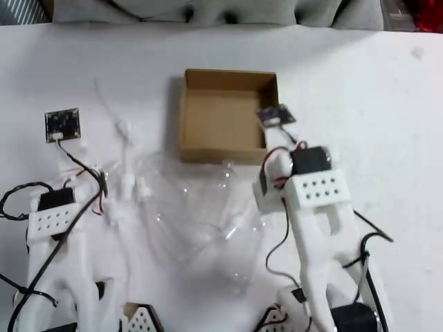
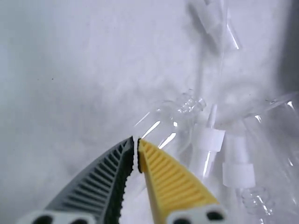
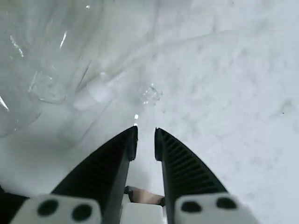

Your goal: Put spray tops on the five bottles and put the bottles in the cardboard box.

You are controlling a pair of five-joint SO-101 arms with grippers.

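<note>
The open cardboard box [image 1: 221, 114] stands at the back middle of the table. Several clear bottles [image 1: 176, 221] lie in a loose heap in front of it. White spray tops [image 1: 135, 188] lie at the heap's left side. My left gripper [image 2: 137, 143] is shut with nothing in it, just short of an uncapped bottle neck [image 2: 189, 102] and two spray tops [image 2: 208, 140]. In the high view the left gripper [image 1: 105, 194] sits beside those tops. My right gripper [image 3: 145, 135] hangs open by a narrow gap over bare table beside clear bottles [image 3: 46, 70]; it [image 1: 263, 187] is near the box's front right corner.
A small camera board [image 1: 63, 124] with its wire is fixed to my left arm above the white tablecloth at the left. Another board [image 1: 275, 116] hangs over the box's right wall. Bare cloth [image 1: 374, 104] stretches to the right of the box.
</note>
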